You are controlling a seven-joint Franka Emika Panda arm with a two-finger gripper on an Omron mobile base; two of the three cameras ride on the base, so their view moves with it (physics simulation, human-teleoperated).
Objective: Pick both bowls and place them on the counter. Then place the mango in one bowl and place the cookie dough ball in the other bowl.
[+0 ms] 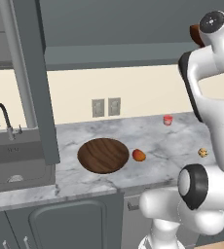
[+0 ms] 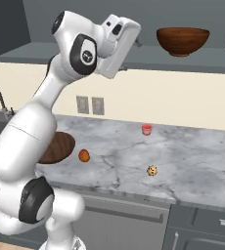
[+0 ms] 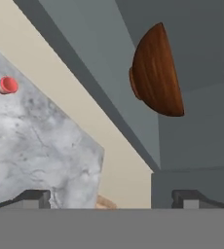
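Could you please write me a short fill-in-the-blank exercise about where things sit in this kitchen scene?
1. The wide dark brown bowl rests on the ____.
2. The deeper reddish-brown bowl sits up in the open ____, above the counter.
3. The mango lies right beside the ____ bowl.
4. The gripper faces the reddish-brown bowl with its fingers ____.

Missing words: counter; cabinet; dark brown; open

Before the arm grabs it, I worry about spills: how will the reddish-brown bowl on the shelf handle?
The reddish-brown bowl looks like rigid wood, so it probably won't flex. Its small foot and rounded sides suggest it may rock if nudged. The open gripper would likely need the rim; the smooth finish may slip.
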